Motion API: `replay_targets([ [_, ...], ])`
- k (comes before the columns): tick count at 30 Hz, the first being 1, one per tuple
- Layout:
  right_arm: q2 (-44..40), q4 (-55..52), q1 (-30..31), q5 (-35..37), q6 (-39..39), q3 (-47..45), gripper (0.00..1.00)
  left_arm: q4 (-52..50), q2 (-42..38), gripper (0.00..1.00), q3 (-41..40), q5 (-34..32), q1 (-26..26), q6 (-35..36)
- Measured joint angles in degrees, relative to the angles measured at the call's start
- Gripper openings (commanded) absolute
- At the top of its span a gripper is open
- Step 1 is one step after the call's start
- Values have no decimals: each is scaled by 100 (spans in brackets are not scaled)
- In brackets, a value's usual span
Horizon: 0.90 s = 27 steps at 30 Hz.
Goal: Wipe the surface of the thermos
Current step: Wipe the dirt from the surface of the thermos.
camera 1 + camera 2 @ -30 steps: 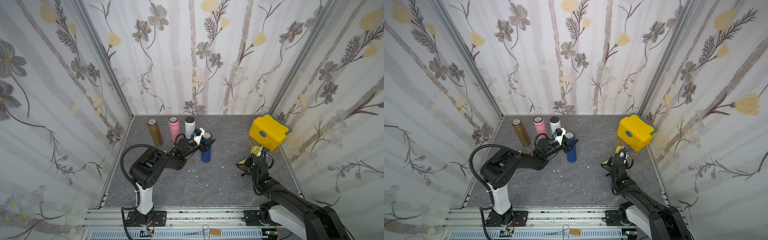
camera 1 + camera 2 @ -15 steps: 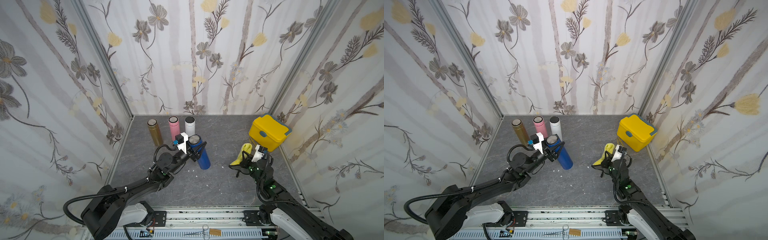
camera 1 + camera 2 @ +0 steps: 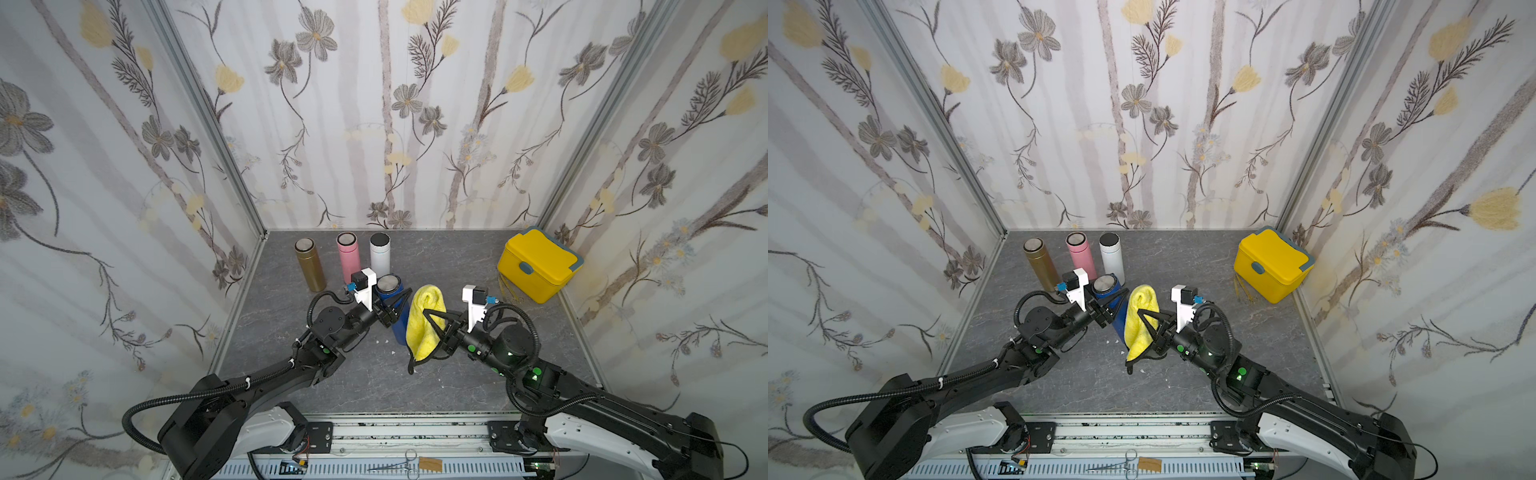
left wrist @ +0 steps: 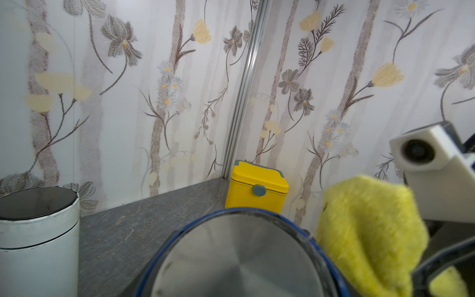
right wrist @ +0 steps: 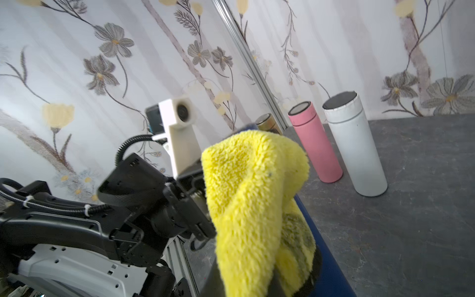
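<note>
In both top views the blue thermos (image 3: 398,326) (image 3: 1118,322) with a steel cap is held up above mid-floor, leaning slightly. My left gripper (image 3: 388,309) (image 3: 1106,312) is shut on its upper body from the left. My right gripper (image 3: 434,328) (image 3: 1151,329) is shut on a fluffy yellow cloth (image 3: 422,324) (image 3: 1139,322) that lies against the thermos's right side. The left wrist view shows the steel cap (image 4: 236,257) close up with the cloth (image 4: 365,231) beside it. In the right wrist view the cloth (image 5: 252,200) hides most of the blue body (image 5: 329,272). The base is clear of the floor.
A gold thermos (image 3: 311,266), a pink one (image 3: 348,257) and a white one (image 3: 380,253) stand in a row at the back, close behind the left gripper. A yellow lidded box (image 3: 538,264) sits in the back right corner. Floral walls close three sides.
The left arm has drawn back and risen, keeping its hold on the blue thermos and shifting it slightly left and toward me. The right gripper has carried the cloth from near the yellow box to the thermos's side.
</note>
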Motion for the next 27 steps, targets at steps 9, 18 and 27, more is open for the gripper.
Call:
replay_targets([
  [9, 168, 291, 382, 26, 140, -175, 0, 514, 909, 0, -39, 1088, -31, 739],
  [18, 201, 1523, 656, -42, 116, -645, 0, 1585, 962, 0, -673, 1823, -173, 1290],
  [27, -125, 1633, 651, 634, 310, -1300, 0, 1976, 758, 0, -804, 1493, -245, 1226],
])
